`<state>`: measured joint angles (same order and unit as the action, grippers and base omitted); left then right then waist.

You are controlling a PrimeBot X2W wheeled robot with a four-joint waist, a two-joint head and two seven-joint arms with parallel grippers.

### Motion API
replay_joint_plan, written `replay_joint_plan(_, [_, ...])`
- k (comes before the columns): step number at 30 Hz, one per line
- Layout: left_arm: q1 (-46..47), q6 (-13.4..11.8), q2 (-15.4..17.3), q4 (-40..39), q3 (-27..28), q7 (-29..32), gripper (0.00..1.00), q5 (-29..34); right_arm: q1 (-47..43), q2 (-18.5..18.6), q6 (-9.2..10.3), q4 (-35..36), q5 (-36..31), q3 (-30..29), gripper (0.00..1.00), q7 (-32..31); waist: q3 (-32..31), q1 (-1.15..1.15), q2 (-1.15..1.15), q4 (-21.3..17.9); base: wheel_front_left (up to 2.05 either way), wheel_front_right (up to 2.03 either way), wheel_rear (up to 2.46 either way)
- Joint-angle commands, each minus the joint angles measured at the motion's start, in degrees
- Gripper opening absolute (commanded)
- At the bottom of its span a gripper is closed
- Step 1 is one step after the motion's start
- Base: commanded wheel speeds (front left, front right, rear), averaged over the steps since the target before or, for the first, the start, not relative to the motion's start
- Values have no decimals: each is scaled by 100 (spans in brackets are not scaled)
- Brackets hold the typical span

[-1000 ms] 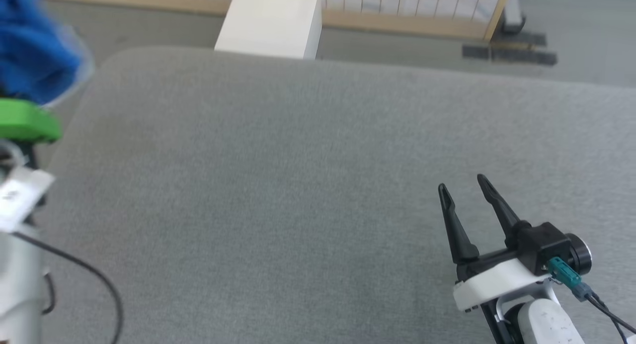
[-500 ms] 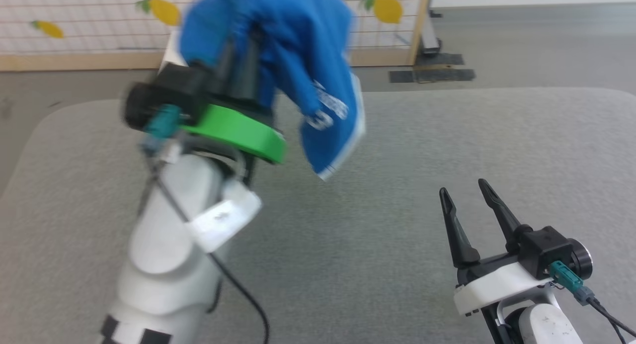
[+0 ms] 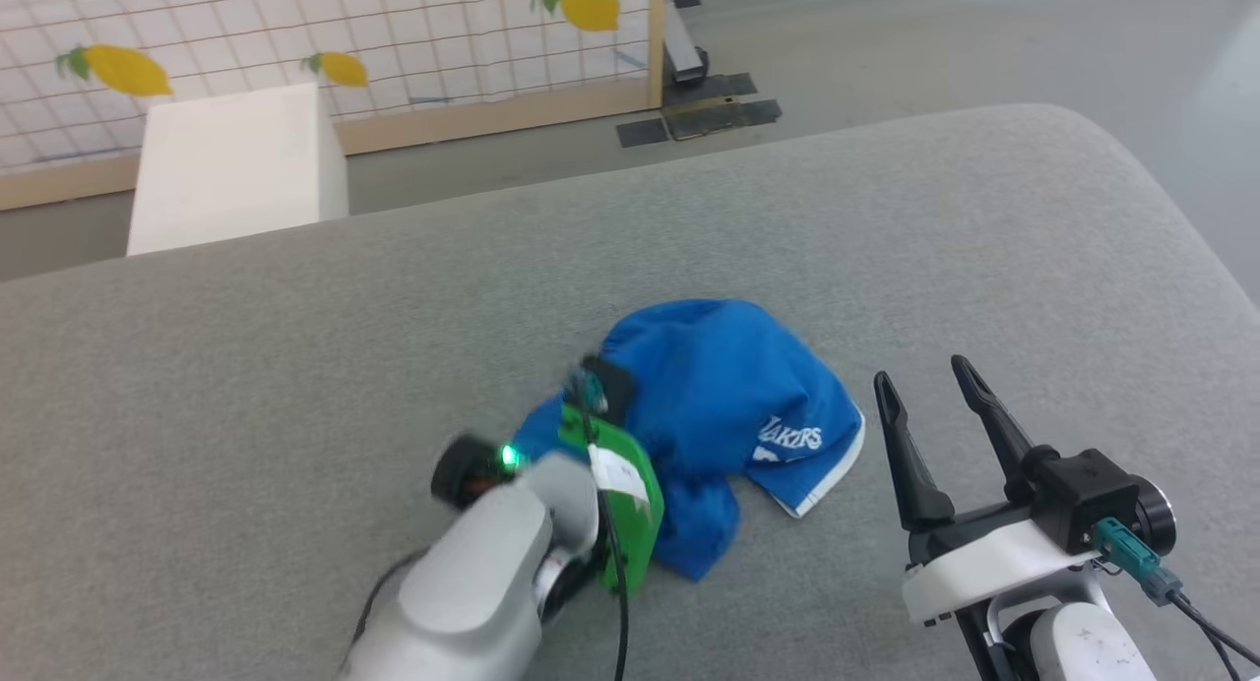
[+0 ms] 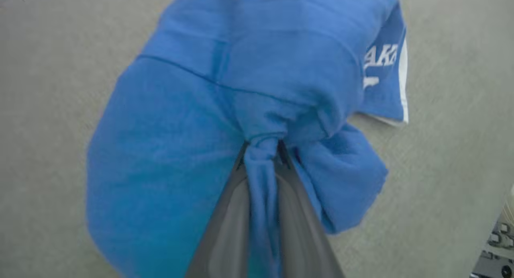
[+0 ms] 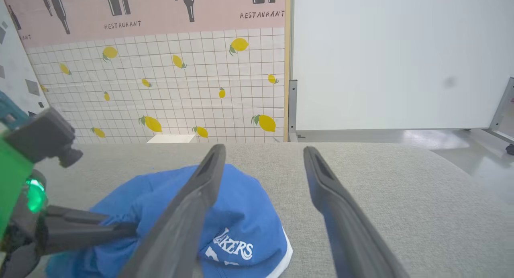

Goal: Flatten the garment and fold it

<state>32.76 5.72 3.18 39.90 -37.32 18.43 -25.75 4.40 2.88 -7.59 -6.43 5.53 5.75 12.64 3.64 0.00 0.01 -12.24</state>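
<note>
Our left gripper [image 4: 261, 143] pinches the limp, bunched Lakers shorts [image 3: 719, 386]; our right gripper [image 3: 920, 376], fingers apart, should probably take the white-trimmed hem [image 3: 832, 479].

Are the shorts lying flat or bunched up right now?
Bunched up. The shorts lie in a domed, rumpled heap on the grey pad, and the left gripper is shut on a twisted fold of them.
</note>
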Motion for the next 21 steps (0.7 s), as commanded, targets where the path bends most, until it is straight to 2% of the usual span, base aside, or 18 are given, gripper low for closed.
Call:
replay_joint_plan(1, [-107,52,-13,120,-88,317,0,-163,-87,-1,10,0,21,0,100,42,20,0,-1,-125,0,0,0])
replay_joint_plan(5, [-288,124,-21,251,-309,1163,0,-558,-179,-1,10,-16,1,-68,100,38,-69,0,-1,-49,0,0,0])
replay_joint_plan(6, [-327,129,-23,221,-305,1269,84,-661,-201,-1,10,-11,-2,-82,100,27,-90,0,-1,-6,0,0,0])
replay_joint_plan(7, [-341,128,-23,157,-283,1253,100,-714,-217,-1,10,-5,-3,-88,100,21,-110,0,-1,31,0,0,0])
replay_joint_plan(11, [-366,-115,-1,-323,30,382,100,-742,-241,-1,10,28,-12,-66,100,12,-162,0,-1,197,0,0,0])
replay_joint_plan(16, [-486,-532,223,-1084,599,-1638,100,-484,-246,-1,10,69,-27,-82,100,-18,-236,0,-1,419,0,0,0])
replay_joint_plan(21, [-840,-854,509,-1600,1049,-3031,100,-295,-317,-1,10,113,-95,-112,100,-63,-318,0,-1,660,0,0,0])
